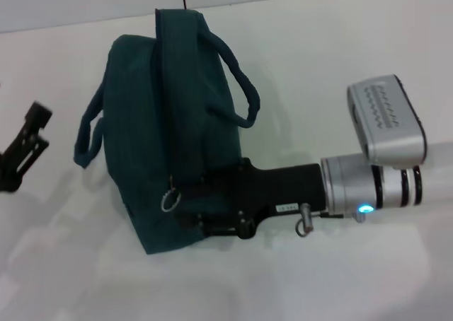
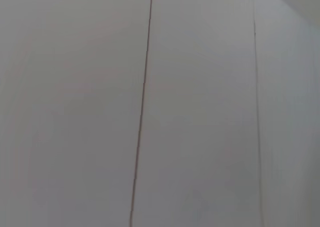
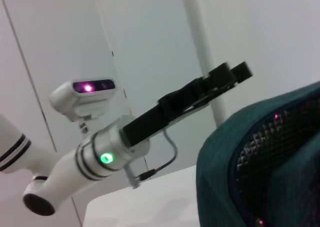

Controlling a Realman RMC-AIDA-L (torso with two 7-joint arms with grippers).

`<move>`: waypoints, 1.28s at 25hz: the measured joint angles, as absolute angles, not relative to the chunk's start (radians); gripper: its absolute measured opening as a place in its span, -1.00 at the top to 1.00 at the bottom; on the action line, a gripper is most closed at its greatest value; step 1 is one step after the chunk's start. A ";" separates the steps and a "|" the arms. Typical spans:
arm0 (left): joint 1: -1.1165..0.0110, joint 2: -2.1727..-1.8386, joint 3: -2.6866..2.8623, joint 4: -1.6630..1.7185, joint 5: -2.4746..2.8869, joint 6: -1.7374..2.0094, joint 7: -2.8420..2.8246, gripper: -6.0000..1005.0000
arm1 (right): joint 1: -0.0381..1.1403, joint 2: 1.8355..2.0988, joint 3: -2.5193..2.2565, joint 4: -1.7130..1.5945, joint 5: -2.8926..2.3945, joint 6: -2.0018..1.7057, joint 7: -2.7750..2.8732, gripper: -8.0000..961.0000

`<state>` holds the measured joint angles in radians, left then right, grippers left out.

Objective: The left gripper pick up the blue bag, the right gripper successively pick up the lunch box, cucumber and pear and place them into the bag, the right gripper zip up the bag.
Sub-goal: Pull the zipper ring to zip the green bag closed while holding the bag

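The blue bag [image 1: 170,123] stands on the white table [image 1: 318,73], its top partly open and its handles loose. A metal zipper ring [image 1: 168,199] hangs at its near end. My right gripper [image 1: 195,211], with a white sticker, presses against the bag's near lower side, right beside the ring. My left gripper [image 1: 41,128] is open and empty at the far left, well clear of the bag; it also shows in the right wrist view [image 3: 232,73]. The bag's mesh side fills the corner of that view [image 3: 260,162]. The lunch box, cucumber and pear are out of view.
The right wrist's silver camera housing [image 1: 386,116] sticks up to the right of the bag. The left wrist view shows only a pale wall [image 2: 200,107] with thin seams.
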<state>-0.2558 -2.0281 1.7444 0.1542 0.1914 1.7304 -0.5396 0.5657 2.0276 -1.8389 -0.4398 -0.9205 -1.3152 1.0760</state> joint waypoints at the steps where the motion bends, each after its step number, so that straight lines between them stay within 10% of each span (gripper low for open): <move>1: -0.254 -2.028 1.746 0.143 0.194 1.744 -0.546 -0.76 | 0.569 2.028 -1.839 -0.443 -0.919 -1.305 1.074 0.04; 12: -0.221 -1.982 1.750 0.055 0.332 1.829 -0.662 -0.76 | 0.579 2.028 -1.833 -0.485 -0.865 -1.234 1.038 0.04; 32: -0.365 -2.054 1.742 0.023 0.417 1.684 -0.713 -0.76 | 0.559 2.023 -1.837 -0.476 -0.846 -1.223 1.005 0.04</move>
<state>-0.3648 -2.0541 1.7422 0.0226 0.4172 1.6838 -0.7127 0.5595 2.0233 -1.8366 -0.4763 -0.8461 -1.2230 1.0051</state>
